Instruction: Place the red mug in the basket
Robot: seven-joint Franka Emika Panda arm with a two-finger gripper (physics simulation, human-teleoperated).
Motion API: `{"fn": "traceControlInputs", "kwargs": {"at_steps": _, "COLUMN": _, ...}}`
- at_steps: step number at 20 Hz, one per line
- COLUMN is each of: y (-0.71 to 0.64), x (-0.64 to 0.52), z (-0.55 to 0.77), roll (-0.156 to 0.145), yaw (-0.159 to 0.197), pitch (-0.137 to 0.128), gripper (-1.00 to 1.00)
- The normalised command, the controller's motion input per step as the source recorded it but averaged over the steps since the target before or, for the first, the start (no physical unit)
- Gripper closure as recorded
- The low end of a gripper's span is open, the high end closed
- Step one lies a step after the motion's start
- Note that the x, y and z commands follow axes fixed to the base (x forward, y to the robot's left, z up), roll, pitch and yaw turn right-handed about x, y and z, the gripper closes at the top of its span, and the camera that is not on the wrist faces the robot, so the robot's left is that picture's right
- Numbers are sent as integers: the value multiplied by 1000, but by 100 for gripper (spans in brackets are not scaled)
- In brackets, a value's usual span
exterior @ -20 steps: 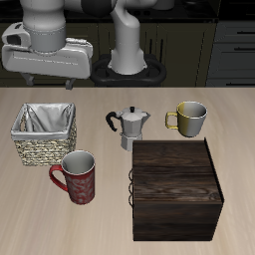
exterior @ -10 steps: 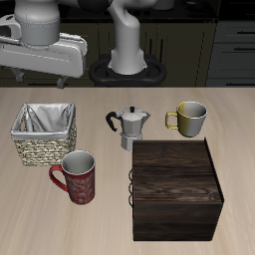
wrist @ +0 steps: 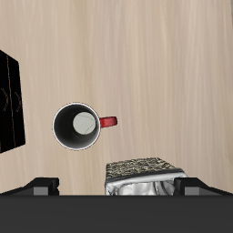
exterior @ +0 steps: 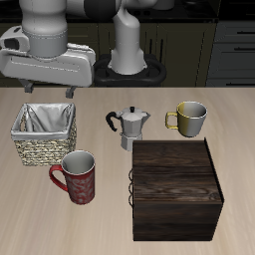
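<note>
- Hand (exterior: 47,92) hangs above the basket's back edge, clear of everything on the tabletop (exterior: 40,214); its two short dark fingertips (exterior: 26,90) stand far apart with nothing between them, so it is open and carrying nothing.
- Red mug (exterior: 78,177) stands upright on the tabletop, nearer the front edge than the basket and just beside its front corner, though whether the two touch cannot be told; its loop handle points away from the dark wooden box (exterior: 176,202).
- Seen from the wrist camera, the red mug (wrist: 76,126) shows its pale inside from straight above, with the red handle sticking out to one side and bare tabletop (wrist: 136,55) all round it.
- Basket (exterior: 45,133), woven wicker with a white cloth lining, sits beneath the hand with nothing visible inside it; the wrist camera catches only part of the basket (wrist: 144,177) between the finger ends.
- Silver moka pot (exterior: 130,127) stands near the middle, just behind the dark wooden box.
- Yellowish mug (exterior: 189,118) stands farther back beside the moka pot, apart from it, handle turned toward the pot.
</note>
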Motion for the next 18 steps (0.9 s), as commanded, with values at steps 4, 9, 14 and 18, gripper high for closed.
{"fn": "traceControlInputs", "kwargs": {"at_steps": 4, "y": 48, "x": 112, "z": -125, "roll": 8, "yaw": -6, "pitch": -4, "gripper": -100}}
{"fn": "traceControlInputs", "kwargs": {"at_steps": 9, "y": 40, "x": 70, "z": -281, "roll": -5, "yaw": -2, "pitch": 11, "gripper": -100}}
{"fn": "traceControlInputs", "kwargs": {"at_steps": 14, "y": 109, "x": -5, "z": -342, "roll": -5, "yaw": 13, "pitch": 13, "gripper": -100}}
{"fn": "traceControlInputs", "kwargs": {"at_steps": 18, "y": 80, "x": -16, "z": -247, "roll": 25, "yaw": 8, "pitch": 3, "gripper": -100}}
